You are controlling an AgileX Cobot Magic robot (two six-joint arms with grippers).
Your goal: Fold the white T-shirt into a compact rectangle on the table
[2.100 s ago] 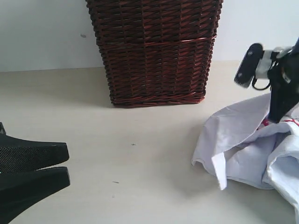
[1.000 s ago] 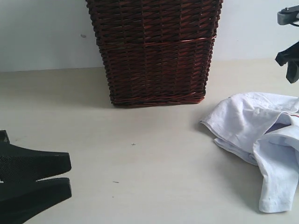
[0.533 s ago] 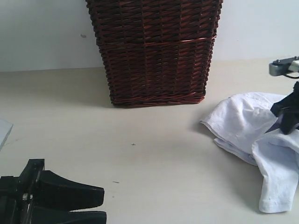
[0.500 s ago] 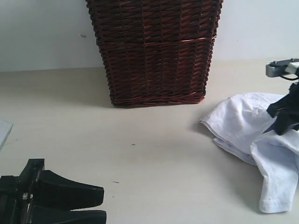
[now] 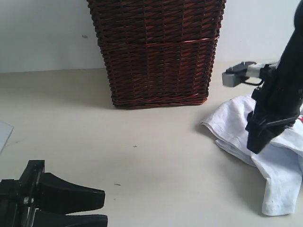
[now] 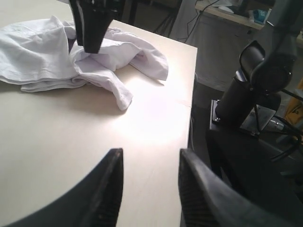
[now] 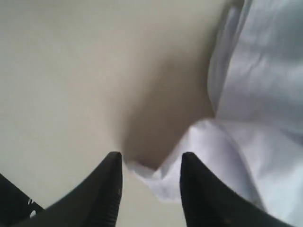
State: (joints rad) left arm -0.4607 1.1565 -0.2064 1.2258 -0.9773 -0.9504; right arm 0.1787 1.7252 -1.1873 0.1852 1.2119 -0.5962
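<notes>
White T-shirt (image 5: 232,124) lies crumpled on table (image 5: 142,161), right side. Right fingers (image 7: 103,189) still in the air above it, apart, nothing gripped yet. Left fingers (image 6: 105,189) apart, empty. Folding unstarted.

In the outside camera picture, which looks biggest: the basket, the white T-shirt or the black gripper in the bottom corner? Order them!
1. wicker basket
2-3. white T-shirt and left gripper look alike; both run off the picture, and the gripper is nearest the camera.
</notes>
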